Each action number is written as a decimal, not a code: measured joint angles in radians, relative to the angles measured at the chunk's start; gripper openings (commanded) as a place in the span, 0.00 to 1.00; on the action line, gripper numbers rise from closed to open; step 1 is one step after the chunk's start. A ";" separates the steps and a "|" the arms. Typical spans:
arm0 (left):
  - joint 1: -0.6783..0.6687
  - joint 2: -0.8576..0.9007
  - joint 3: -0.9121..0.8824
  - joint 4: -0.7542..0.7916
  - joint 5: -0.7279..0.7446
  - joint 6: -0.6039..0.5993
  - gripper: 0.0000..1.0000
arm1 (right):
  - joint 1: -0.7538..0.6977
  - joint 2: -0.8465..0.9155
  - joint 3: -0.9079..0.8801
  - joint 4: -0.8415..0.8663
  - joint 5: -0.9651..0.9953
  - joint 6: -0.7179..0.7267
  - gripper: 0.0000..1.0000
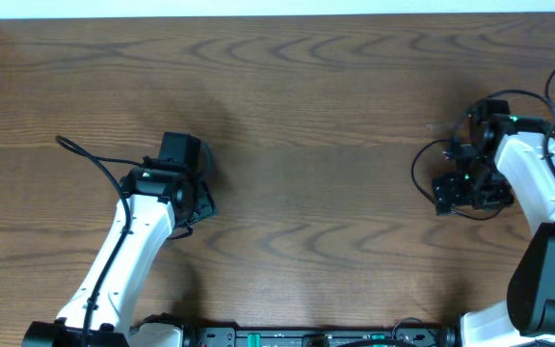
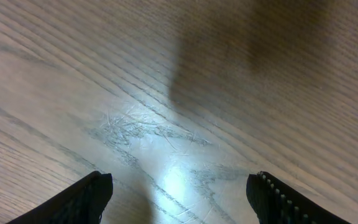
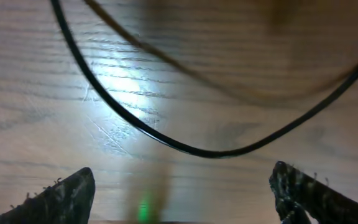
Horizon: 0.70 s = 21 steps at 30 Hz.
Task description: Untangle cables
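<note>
I'm seeing a scratched wood-grain table [image 1: 306,116] catching glare, a white strip [image 1: 258,8] running along its far edge.

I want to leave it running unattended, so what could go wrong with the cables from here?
The black cable curves just ahead of the open right hand and, from above, seems to loop around it, so a move could snag and drag it. The open left hand hangs over the table, far from that cable, so nothing would likely pin it if the right pulls.
</note>
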 measured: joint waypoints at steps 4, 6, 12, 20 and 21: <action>0.000 0.000 0.000 0.000 0.000 0.000 0.74 | 0.029 0.000 0.000 0.025 0.011 -0.034 0.88; 0.000 0.000 0.000 0.000 0.000 0.000 0.74 | 0.036 0.000 0.000 0.047 0.012 -0.043 0.86; 0.000 0.000 0.000 0.000 0.000 0.000 0.74 | 0.039 0.000 -0.024 0.128 0.013 -0.058 0.86; 0.000 0.000 0.000 -0.002 0.000 0.000 0.75 | 0.039 0.000 -0.129 0.204 0.013 -0.060 0.76; 0.000 0.000 0.000 -0.002 0.000 0.000 0.74 | 0.039 0.000 -0.134 0.210 0.013 -0.058 0.70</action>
